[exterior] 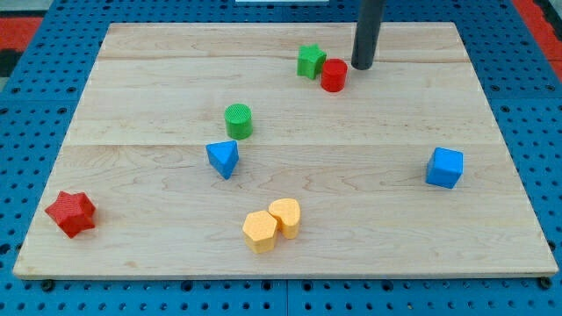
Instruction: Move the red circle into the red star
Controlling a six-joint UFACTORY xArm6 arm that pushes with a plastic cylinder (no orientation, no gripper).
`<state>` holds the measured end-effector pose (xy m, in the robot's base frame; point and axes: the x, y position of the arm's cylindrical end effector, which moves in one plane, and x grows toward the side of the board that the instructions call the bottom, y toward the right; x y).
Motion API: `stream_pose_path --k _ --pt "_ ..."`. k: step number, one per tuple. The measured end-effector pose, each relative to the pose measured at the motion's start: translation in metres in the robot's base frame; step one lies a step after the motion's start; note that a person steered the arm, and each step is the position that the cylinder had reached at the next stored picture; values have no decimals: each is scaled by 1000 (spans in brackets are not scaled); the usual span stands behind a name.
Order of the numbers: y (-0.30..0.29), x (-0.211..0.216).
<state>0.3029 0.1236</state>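
The red circle [334,75] is a short red cylinder near the top middle of the wooden board [132,88]. It touches a green star [310,61] on its left. The red star [71,213] lies far away at the board's bottom left corner. My tip [362,66] is the lower end of a dark rod coming down from the view's top. It stands just right of the red circle and slightly above it, with a small gap between them.
A green cylinder [238,120] and a blue triangle [223,158] sit left of centre, roughly between the red circle and the red star. Two yellow blocks [271,225] touch each other at bottom centre. A blue cube [444,167] is at the right.
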Motion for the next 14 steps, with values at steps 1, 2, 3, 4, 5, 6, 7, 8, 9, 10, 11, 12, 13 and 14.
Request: stream_pose_path --k 1,2,3,4,5,6,7,8,9,10,11,12,13,14 --pt "-5 11" --pt "-64 6" --pt "-117 6" --pt "-156 28" --pt "-202 44" --pt "-255 57" --pt "-266 81" --pt "-246 89" --pt "-220 122" --pt "-216 154" --pt "-226 168" --pt "-284 160" --pt "-285 137" --pt "-295 115"
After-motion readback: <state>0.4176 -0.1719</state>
